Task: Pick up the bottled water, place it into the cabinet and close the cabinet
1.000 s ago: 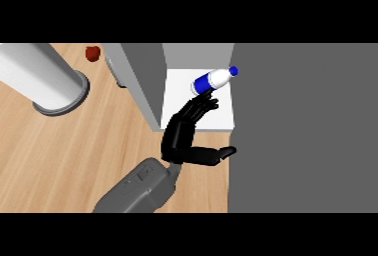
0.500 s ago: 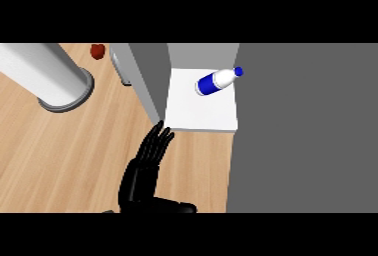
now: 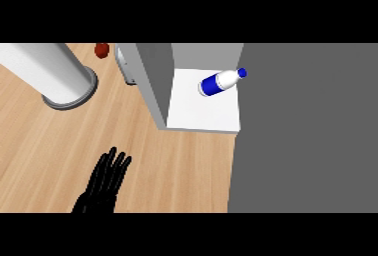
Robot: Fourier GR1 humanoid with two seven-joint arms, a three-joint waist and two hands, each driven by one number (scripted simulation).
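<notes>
Our blue and white water bottle (image 3: 219,83) already lies on the white shelf inside the grey cabinet (image 3: 204,107). Our black hand (image 3: 105,182) holds nothing, fingers straight. We think the tall grey cabinet door (image 3: 153,80) needs closing next.

A white plastic bottle of water with a blue label and blue cap (image 3: 220,83) lies on the plain white cabinet shelf (image 3: 199,112), beside the grey cabinet door (image 3: 151,75). The pale wood-grain counter top (image 3: 177,165) carries a light grey cylinder (image 3: 48,70) and a small red-brown object (image 3: 101,49); a black robot hand (image 3: 105,184) is above the wood.
</notes>
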